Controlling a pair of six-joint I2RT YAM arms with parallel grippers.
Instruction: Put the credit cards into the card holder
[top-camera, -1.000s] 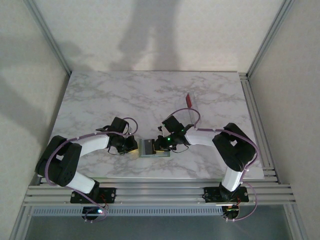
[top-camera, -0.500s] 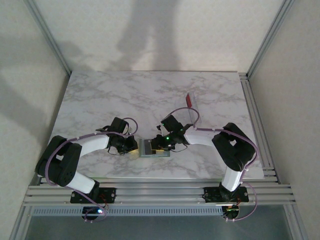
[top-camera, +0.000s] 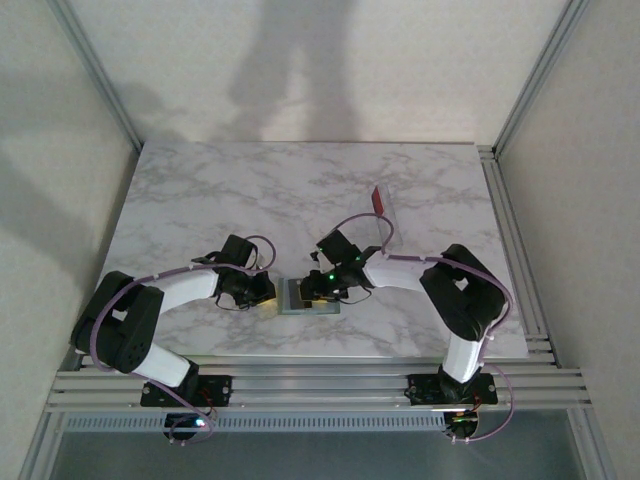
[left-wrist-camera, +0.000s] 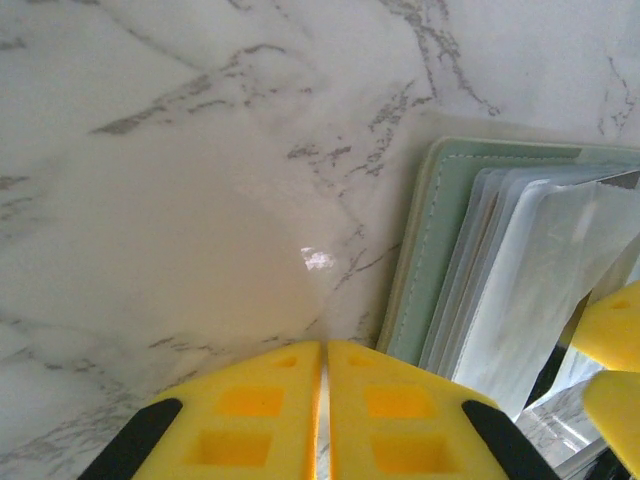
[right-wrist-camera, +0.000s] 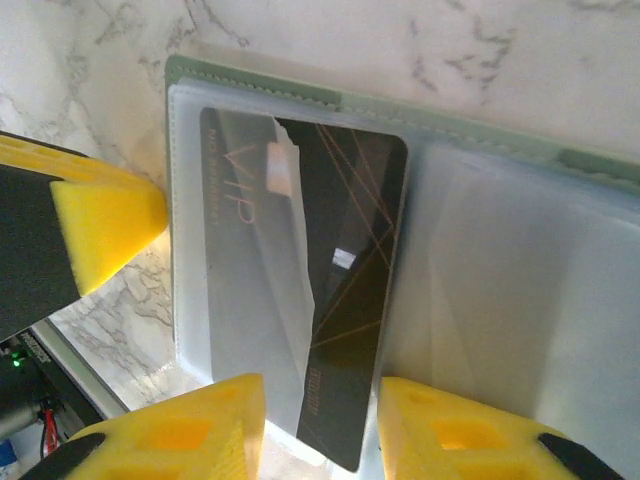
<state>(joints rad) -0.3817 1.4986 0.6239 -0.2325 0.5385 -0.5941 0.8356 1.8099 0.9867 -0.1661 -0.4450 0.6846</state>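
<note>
Release is showing at the right pincer (right-wrist-camera: 322, 400): its yellow pads, which were nearly together a second ago, are now standing apart. The dark card (right-wrist-camera: 345, 250) is lying in the gap below them rather than being pinched. The top view is also showing that arm sitting a little further to the left, over the card holder (right-wrist-camera: 300, 88). I am reading this as the card being let go once started into its pocket, so this one is looking nearly done but not yet seated.

The holder is lying open and flat near the front edge of the bench (top-camera: 200, 190), between the two pincers. Its left page is carrying the dark card, with gold lines and "VIP" lettering showing through the cloudy plastic. Most of the card is lying over or inside that sleeve, while its end nearest the right pincer is sticking out past the holder's edge. How much is truly under the plastic I am not able to tell. The right page is looking empty. More clear sleeves are fanning up from the green cover in the left wrist view.

The left pincer (left-wrist-camera: 323, 400) is staying shut with nothing between its pads, its tip sitting just beside the holder's left edge.

Farther back on the right, well apart, a red card (top-camera: 377, 200) is waiting, seemingly tilted up.
</note>
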